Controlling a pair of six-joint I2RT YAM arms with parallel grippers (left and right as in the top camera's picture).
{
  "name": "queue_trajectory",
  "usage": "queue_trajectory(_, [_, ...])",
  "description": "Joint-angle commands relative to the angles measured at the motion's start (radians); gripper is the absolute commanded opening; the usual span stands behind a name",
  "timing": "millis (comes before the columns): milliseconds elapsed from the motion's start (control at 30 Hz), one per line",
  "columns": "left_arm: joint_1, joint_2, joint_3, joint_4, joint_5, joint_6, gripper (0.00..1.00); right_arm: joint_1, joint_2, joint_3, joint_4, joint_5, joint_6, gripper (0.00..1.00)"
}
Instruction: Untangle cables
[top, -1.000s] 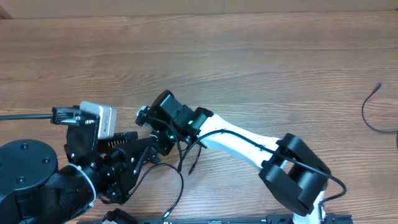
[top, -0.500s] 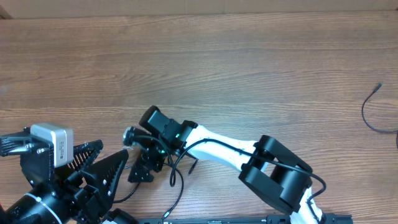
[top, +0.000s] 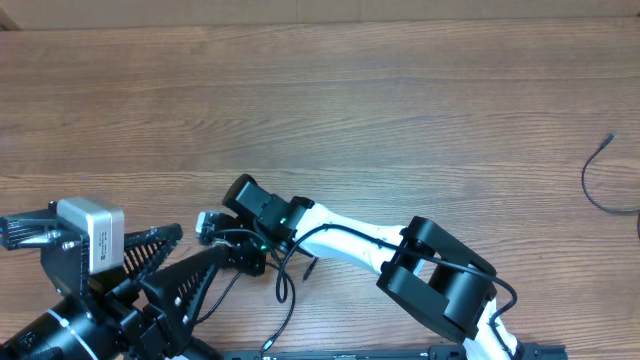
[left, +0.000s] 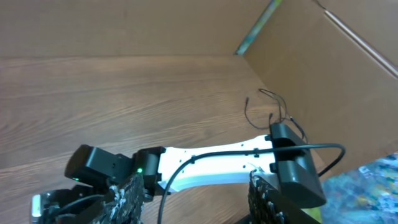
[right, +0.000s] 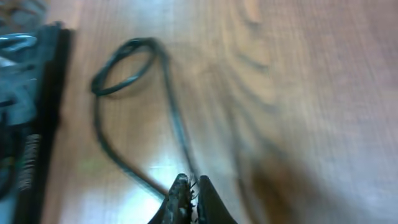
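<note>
Low on the wooden table (top: 400, 100), my right gripper (top: 243, 262) is shut on a thin black cable. The right wrist view shows that cable (right: 176, 118) running from the closed fingertips of the right gripper (right: 191, 185) up to a small loop, then curving back down. More of the thin cable (top: 288, 300) trails toward the front edge. A second cable (top: 592, 180) lies far right, also seen as the distant cable (left: 273, 112). My left gripper (top: 205, 243) is open just left of the right one. Its fingers (left: 127, 199) stand wide apart and grip nothing.
The right arm's white link (top: 350, 232) and black elbow (top: 440, 275) stretch across the front of the table, directly ahead of the left gripper. A cardboard wall (left: 323, 74) borders the table's right side. A black rail (top: 400, 352) runs along the front edge.
The right gripper has closed from wide open onto the cable and shifted slightly left. The left gripper pulled back to the left and its jaws spread wider.
</note>
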Motion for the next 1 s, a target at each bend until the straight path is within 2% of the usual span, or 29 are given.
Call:
queue_trajectory(0, [-0.006,0.001,0.008,0.014,0.027,-0.037,0.53,-0.021,0.008,0.006,0.023,0.161,-0.021,0.04])
queue_trajectory(133, [-0.006,0.001,0.008,0.046,0.044,-0.058,0.52,-0.090,0.008,0.006,0.044,0.171,-0.021,0.04])
queue_trajectory(233, [-0.006,0.001,0.008,0.078,0.060,-0.058,0.52,-0.163,0.008,0.006,0.041,0.023,-0.021,0.04])
queue_trajectory(300, [-0.006,0.002,0.008,0.095,0.060,-0.060,0.53,-0.203,0.008,0.006,0.022,-0.107,-0.021,0.58])
queue_trajectory(333, [-0.006,0.003,0.008,0.103,0.060,-0.061,0.53,-0.216,0.008,0.006,0.009,-0.146,-0.021,0.68])
queue_trajectory(400, [-0.006,0.007,0.008,0.121,0.059,-0.061,0.54,-0.232,0.008,0.006,-0.031,-0.185,-0.048,0.72])
queue_trajectory(533, [-0.006,0.024,0.008,0.155,0.059,-0.061,0.54,-0.212,0.008,0.006,-0.139,-0.172,-0.219,0.73])
queue_trajectory(700, [-0.006,0.066,0.008,0.166,0.070,-0.107,0.55,-0.119,0.021,0.006,-0.147,0.006,-0.294,0.74])
queue_trajectory(733, [-0.006,0.077,0.008,0.166,0.090,-0.106,0.55,-0.103,0.026,0.006,-0.142,0.035,-0.313,0.79])
queue_trajectory(767, [-0.006,0.085,0.008,0.167,0.109,-0.106,0.55,-0.089,0.032,0.006,-0.131,0.058,-0.324,0.92])
queue_trajectory(800, [-0.006,0.095,0.008,0.168,0.130,-0.106,0.55,-0.077,0.038,0.006,-0.116,0.072,-0.328,0.96])
queue_trajectory(900, [-0.006,0.118,0.008,0.185,0.186,-0.106,0.56,-0.058,0.057,0.006,-0.069,0.071,-0.327,0.96])
queue_trajectory(967, [-0.006,0.131,0.008,0.200,0.217,-0.106,0.56,-0.050,0.072,0.006,-0.039,0.071,-0.327,0.93])
